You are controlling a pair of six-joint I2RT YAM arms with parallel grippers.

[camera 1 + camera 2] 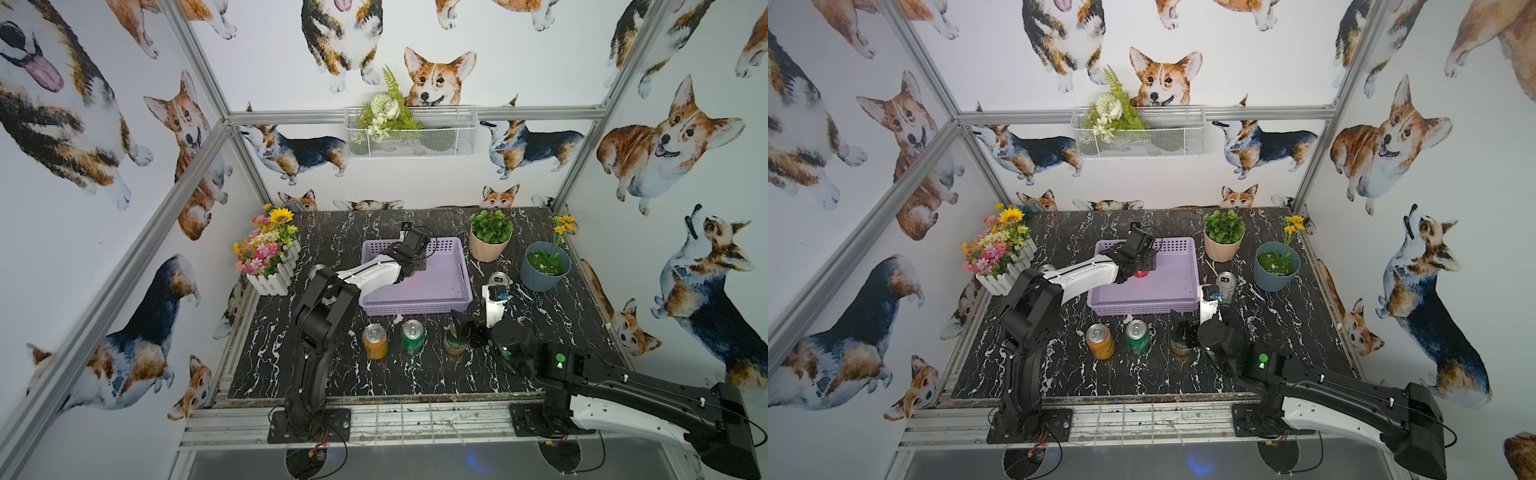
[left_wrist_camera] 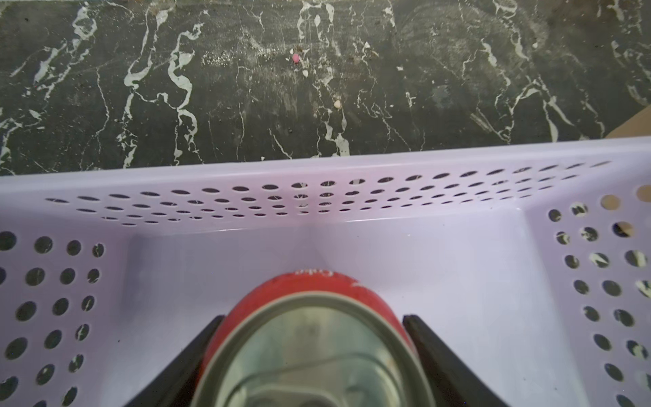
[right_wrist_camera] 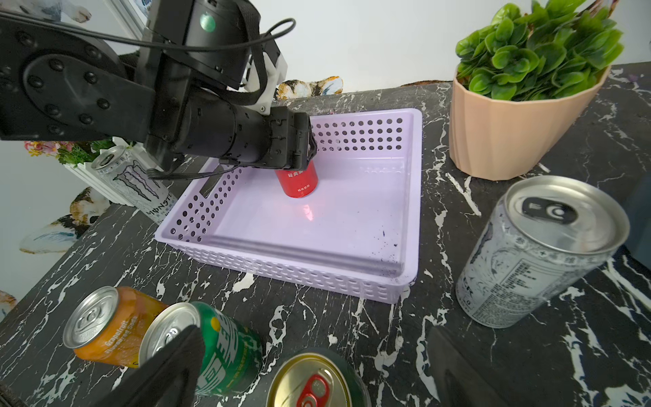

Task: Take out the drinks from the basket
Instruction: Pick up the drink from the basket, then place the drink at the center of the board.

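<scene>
The left gripper (image 2: pixel 313 319) has its two black fingers (image 2: pixel 197 356) pressed against opposite sides of the small red aluminium drink can (image 3: pixel 297 183), gripping it just under its silver top. The can is upright inside the shallow lilac perforated plastic basket (image 1: pixel 415 309), left of the basket's middle; I cannot tell whether its base touches the floor. The right gripper (image 3: pixel 317 333) hangs with its jaws spread wide, holding nothing, over the dark-green-and-gold aluminium can (image 1: pixel 454 345). That can stands in a row with the bright green aluminium can (image 1: pixel 413 336) and the orange aluminium can (image 1: pixel 375 340), between the basket and the front edge of the black marbled tabletop (image 1: pixel 415 374). A silver-grey aluminium can (image 1: pixel 498 279) stands just beside the basket's right wall, and a second silver-grey can (image 3: pixel 135 183) near its left wall.
</scene>
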